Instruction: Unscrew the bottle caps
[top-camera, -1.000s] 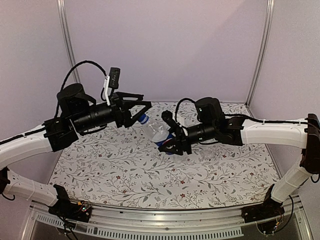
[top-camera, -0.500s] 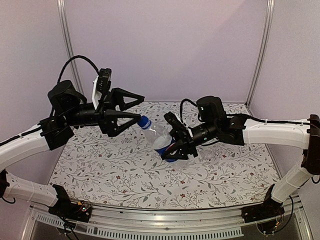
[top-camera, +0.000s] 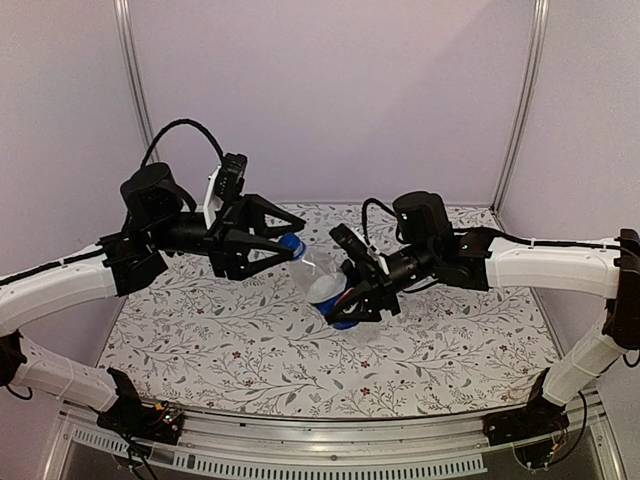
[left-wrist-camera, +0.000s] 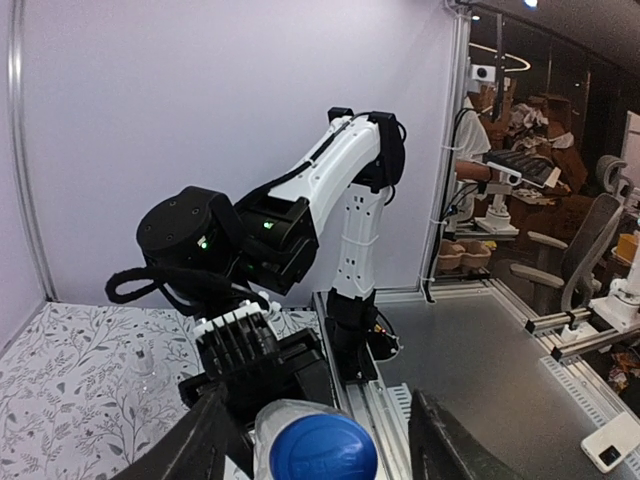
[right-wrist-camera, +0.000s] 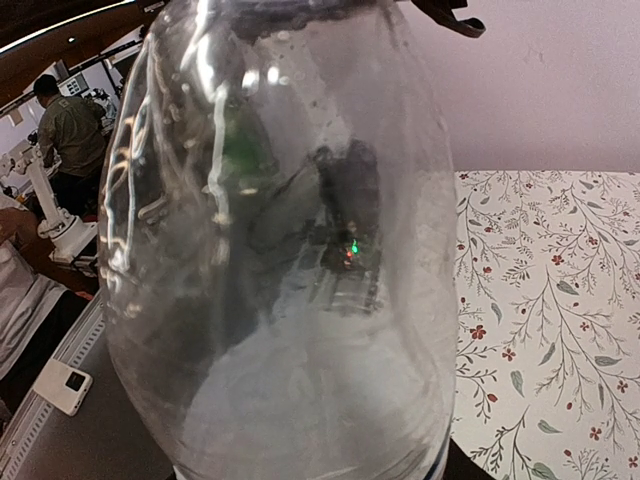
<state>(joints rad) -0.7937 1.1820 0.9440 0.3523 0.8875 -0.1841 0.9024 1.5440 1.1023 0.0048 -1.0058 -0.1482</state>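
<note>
Top external: my left pincer (top-camera: 300, 238) has closed in around the blue cap (top-camera: 291, 243), still open, not clamped; my right pincer (top-camera: 345, 290) grips the bottle (top-camera: 318, 268). Twisting comes next.

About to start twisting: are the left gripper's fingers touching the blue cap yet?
Apart. The left wrist view shows the blue cap between the left gripper's fingers with a gap on each side.

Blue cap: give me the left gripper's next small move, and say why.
Probably close the left gripper onto the blue cap. Its fingers flank the cap with gaps showing on both sides, so nothing grips it yet, while the right gripper holds the Pepsi bottle tilted above the table, ready for a twist.
</note>
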